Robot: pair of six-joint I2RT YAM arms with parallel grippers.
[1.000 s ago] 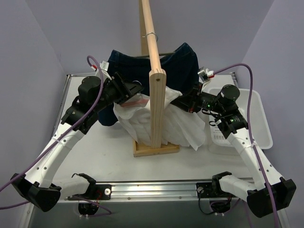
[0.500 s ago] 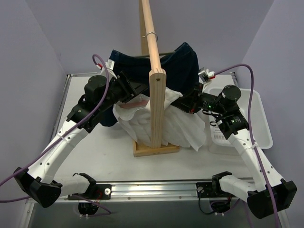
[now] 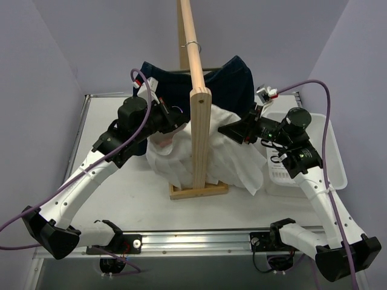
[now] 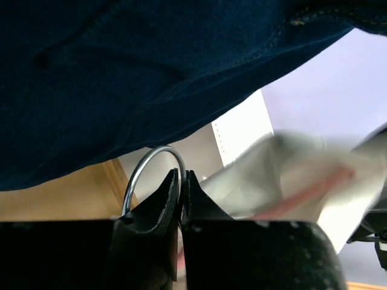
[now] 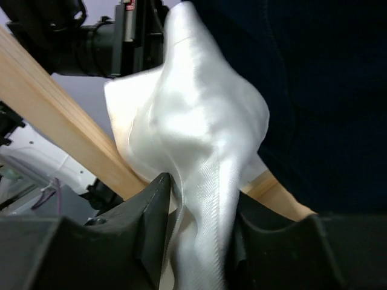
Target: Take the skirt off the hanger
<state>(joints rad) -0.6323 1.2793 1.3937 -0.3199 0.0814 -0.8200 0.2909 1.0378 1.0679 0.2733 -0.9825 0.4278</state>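
The white satin skirt [image 3: 233,164] hangs bunched around the wooden rack's post [image 3: 201,136]. My left gripper [image 3: 174,116] is at the skirt's upper left. Its jaws [image 4: 181,176] are shut on the hanger's metal hook [image 4: 144,168], beside the white cloth [image 4: 284,175]. The rest of the hanger is hidden in the fabric. My right gripper [image 3: 225,130] is at the skirt's upper right. It is open [image 5: 196,188], and a fold of the skirt [image 5: 199,127] still lies between its spread fingers.
A dark blue garment [image 3: 233,78] hangs from the rail [image 3: 193,48] behind the skirt and fills much of both wrist views [image 4: 121,72]. A white bin [image 3: 329,151] stands at the right. The rack's base [image 3: 199,191] sits mid-table.
My left gripper has moved right towards the rack and shut on the hanger's hook. My right gripper's jaws have parted around the skirt fold.
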